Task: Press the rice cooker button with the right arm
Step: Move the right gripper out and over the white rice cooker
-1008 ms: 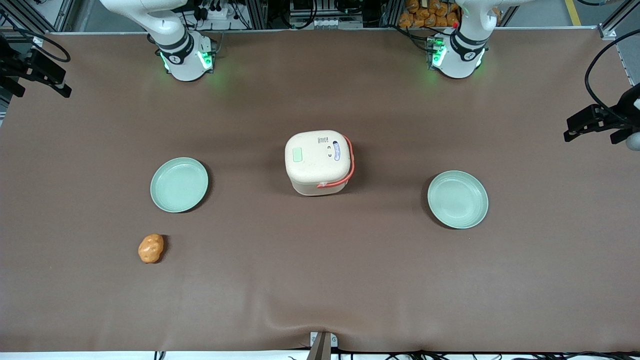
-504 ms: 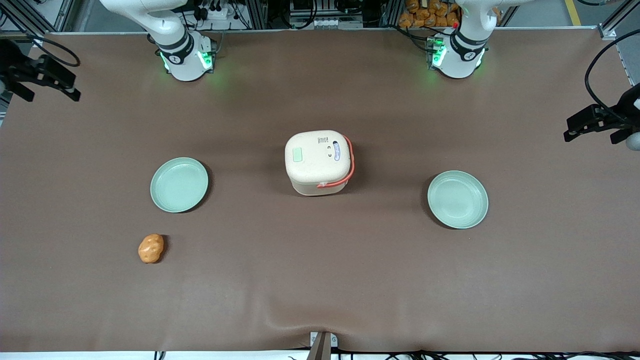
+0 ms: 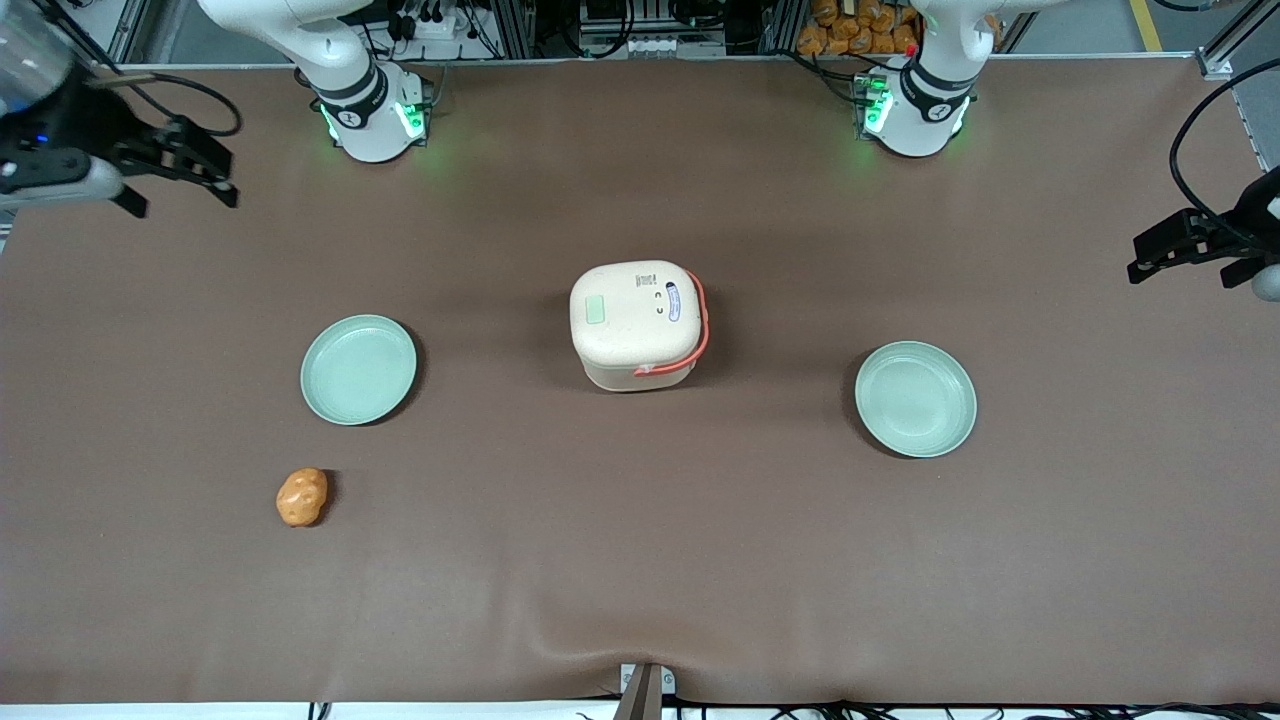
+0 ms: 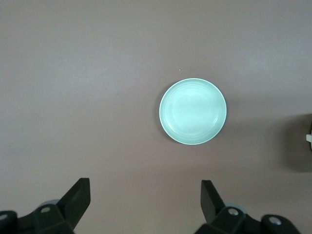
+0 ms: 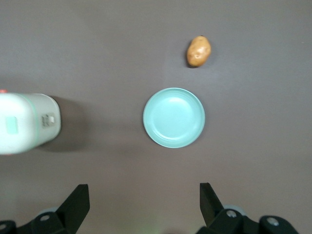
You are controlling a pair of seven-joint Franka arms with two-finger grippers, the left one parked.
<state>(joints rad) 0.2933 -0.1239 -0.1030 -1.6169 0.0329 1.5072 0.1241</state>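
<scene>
Brown matting covers the tabletop. Only part of the right arm shows in the front view: its base and lower links, then the wrist reappearing at the picture's edge, with the links between cut off. Its tool hangs above the tabletop at the working arm's end, at about 10 o'clock from the rice cooker and well apart from it, fingers spread and grasping nothing. The wrist view shows only the tool's two finger ends, wide apart. The rice cooker stands mid-tabletop with its cream lid down, so its inside is hidden; in the wrist view the rice cooker is cut off by the frame and washed out. The button is a pale green pad on the lid. Two pale green plates flank the cooker: the near plate toward the working arm's end, the other plate toward the parked arm's; both hold nothing. A potato lies at 7 o'clock from the near plate, apart from it.
</scene>
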